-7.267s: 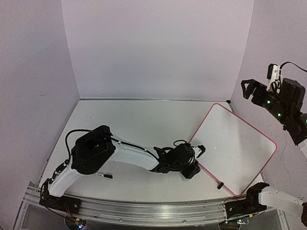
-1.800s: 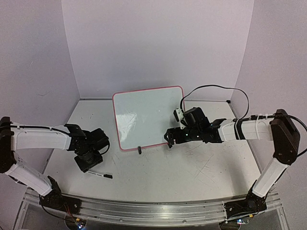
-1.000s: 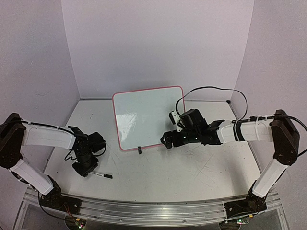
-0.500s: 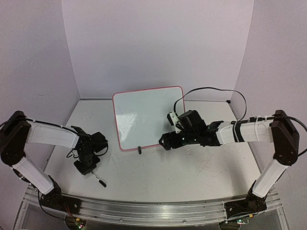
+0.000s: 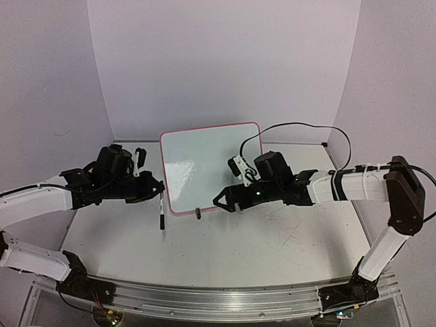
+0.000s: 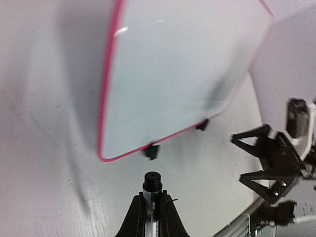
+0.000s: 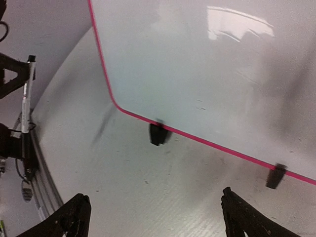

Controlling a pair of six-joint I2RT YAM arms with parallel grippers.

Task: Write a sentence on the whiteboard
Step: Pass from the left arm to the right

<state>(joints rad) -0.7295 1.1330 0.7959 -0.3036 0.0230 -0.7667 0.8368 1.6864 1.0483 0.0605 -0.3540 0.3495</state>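
At the left middle of the top view, the left gripper [image 5: 157, 187] is squeezed shut on a thin marker [image 5: 161, 208] that hangs down from it. The marker looks light and smooth and could slip or twist, so a firm hold near its middle seems best. In the center the whiteboard [image 5: 211, 163] stands on two small clip feet [image 5: 198, 213], bare of words. It looks light and could tip if pushed. Just right of it the right gripper [image 5: 221, 199] hovers with fingers wide apart, holding nothing. The board's red frame looks like the safe place to steady it.

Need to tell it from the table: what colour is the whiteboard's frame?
Red-pink frame, clearest in the right wrist view.
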